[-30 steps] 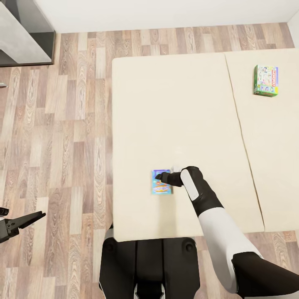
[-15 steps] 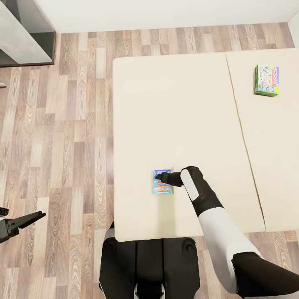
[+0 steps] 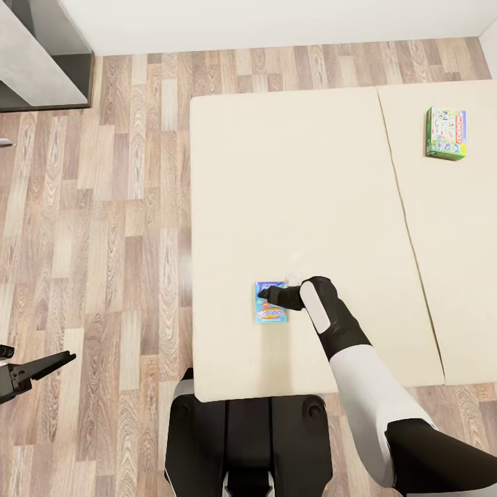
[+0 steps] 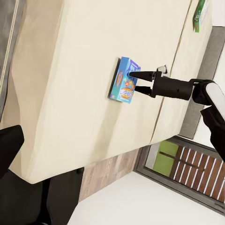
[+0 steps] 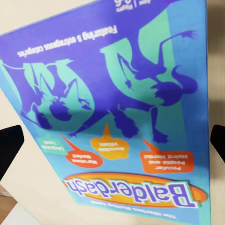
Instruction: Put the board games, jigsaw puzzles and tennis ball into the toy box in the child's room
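Observation:
A blue-purple board game [image 3: 270, 311] lies flat on the bed [image 3: 310, 193] near its front edge. My right gripper [image 3: 266, 295] hovers over it, open, with a finger on each side. In the right wrist view its printed "Balderdash" cover [image 5: 117, 117] spans the space between the two dark fingertips [image 5: 9, 145]. The left wrist view takes in the same box [image 4: 123, 80] and the right gripper [image 4: 138, 81] above it. A green-edged board game [image 3: 446, 133] lies at the far right of the bed, also seen as a green sliver [image 4: 200, 14]. My left gripper [image 3: 38, 368] hangs open over the floor.
A seam [image 3: 407, 228] splits the mattress into two parts. Wood-plank floor [image 3: 103, 241] runs along the bed's left side and far end. A grey cabinet [image 3: 34, 62] stands at the back left by the white wall. My dark base [image 3: 248, 442] is against the bed's front edge.
The whole picture has shifted a few pixels to the right, so the camera moved. The right gripper stays over the blue box, and the left arm is unmoved.

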Tool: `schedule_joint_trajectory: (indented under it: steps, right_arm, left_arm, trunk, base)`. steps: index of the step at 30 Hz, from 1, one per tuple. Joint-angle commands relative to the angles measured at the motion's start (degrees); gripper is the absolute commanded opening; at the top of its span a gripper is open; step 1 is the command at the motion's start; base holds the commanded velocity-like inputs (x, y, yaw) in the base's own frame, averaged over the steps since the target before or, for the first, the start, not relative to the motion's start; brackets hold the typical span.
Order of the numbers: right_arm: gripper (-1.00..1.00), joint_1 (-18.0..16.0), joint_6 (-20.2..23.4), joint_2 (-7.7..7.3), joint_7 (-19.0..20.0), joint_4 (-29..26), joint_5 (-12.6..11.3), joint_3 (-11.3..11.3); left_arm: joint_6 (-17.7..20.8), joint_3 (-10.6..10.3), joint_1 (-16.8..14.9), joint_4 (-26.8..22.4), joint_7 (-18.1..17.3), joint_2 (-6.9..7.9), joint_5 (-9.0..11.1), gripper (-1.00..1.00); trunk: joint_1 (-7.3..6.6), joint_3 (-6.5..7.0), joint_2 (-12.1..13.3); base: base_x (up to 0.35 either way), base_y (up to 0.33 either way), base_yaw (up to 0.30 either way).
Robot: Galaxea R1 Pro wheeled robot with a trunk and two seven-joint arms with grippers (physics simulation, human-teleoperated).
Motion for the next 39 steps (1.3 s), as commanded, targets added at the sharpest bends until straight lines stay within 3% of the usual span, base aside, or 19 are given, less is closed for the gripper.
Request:
schedule_joint_trajectory:
  steps: [1,39]
  right_arm:
    - [1.00,-0.02,0.15,0.00,-0.61,-0.06,-0.61,0.06]
    - [1.00,-0.02,0.15,0.00,-0.59,-0.05,-0.61,0.10]
  left_arm:
    - [0.61,0.01,-0.01,-0.01,-0.27,0.01,-0.08,1.00]
    - [0.61,0.01,0.01,-0.01,-0.27,0.01,-0.08,1.00]
  trunk:
    - [0.03,-0.06,-0.09]
    - [0.03,-0.06,-0.09]
  base:
    - [0.000,0.002,0.000]
    - [0.000,0.043,0.000]
